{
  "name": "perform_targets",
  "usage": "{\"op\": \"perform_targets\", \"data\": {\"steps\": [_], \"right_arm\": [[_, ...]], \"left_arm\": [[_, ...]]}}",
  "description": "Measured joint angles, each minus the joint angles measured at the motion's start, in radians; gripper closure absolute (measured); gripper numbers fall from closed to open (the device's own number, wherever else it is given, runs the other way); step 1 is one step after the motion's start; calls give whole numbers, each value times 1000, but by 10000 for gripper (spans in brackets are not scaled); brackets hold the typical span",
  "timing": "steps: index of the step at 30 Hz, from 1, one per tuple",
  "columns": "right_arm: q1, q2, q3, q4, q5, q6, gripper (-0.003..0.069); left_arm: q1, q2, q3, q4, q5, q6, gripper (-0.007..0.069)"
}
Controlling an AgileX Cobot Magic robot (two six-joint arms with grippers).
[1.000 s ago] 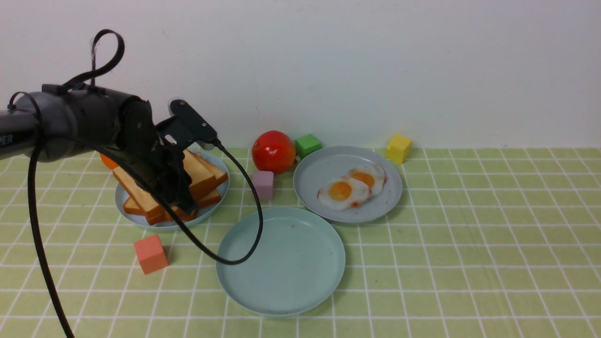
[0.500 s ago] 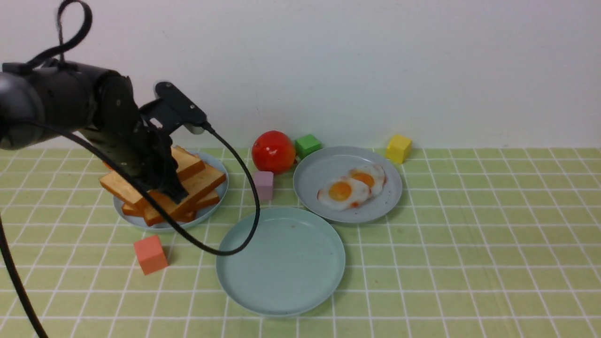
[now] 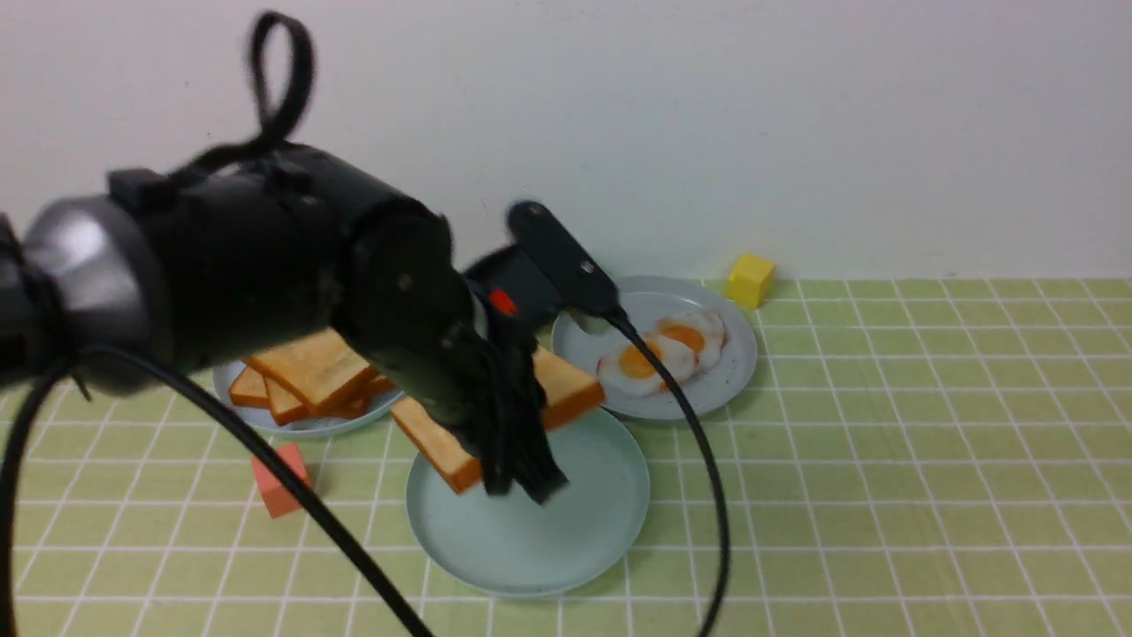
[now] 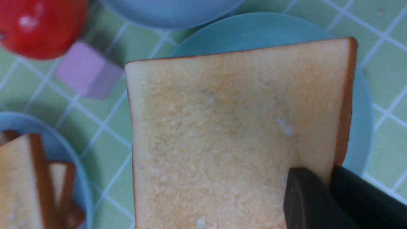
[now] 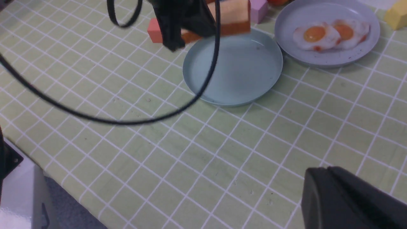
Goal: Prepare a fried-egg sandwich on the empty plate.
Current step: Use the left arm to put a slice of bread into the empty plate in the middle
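Note:
My left gripper (image 3: 529,482) is shut on one edge of a golden-brown toast slice (image 3: 570,389) and holds it tilted in the air above the back left part of the empty plate (image 3: 584,531), a pale mint-green one that holds nothing. In the left wrist view the toast slice (image 4: 229,133) fills the middle, pinched by the left gripper (image 4: 329,178), with the plate's rim (image 4: 361,133) below. Two fried eggs (image 3: 663,354) lie on a grey-blue plate (image 3: 738,372). The right gripper (image 5: 324,173) is shut on nothing, above bare tablecloth near the table's front.
A pile of toast slices (image 3: 309,372) sits on another grey-blue plate (image 3: 305,426) at the left. A salmon cube (image 3: 279,485) lies in front of it and a yellow cube (image 3: 750,279) at the back. A red tomato (image 4: 41,25) and lilac cube (image 4: 87,70) stand behind the mint plate.
The left gripper has closed on a toast slice, lifted it off the pile and carried it right to above the mint plate. The right gripper has not visibly changed.

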Motion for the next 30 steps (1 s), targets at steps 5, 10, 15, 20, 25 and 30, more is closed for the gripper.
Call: {"op": "perform_targets", "data": {"steps": [5,10,15,20,25,30], "right_arm": [[0,0,0,0,14,0,624],[0,0,0,0,29,0,624],[0,0,0,1,37,0,624],[0,0,0,1,38,0,624],[0,0,0,2,38,11,620],[0,13,0,2,26,68,608]], "left_arm": [[-83,87,1,110,-3,-83,568],[-92,149,1,159,-29,-129,568],[-92,184,1,178,-52,-135,550],[-92,184,1,208,-53,-138,402],[-92,183,1,243,-48,-181,225],[-92,141,-1,301,-19,-299,189]]}}
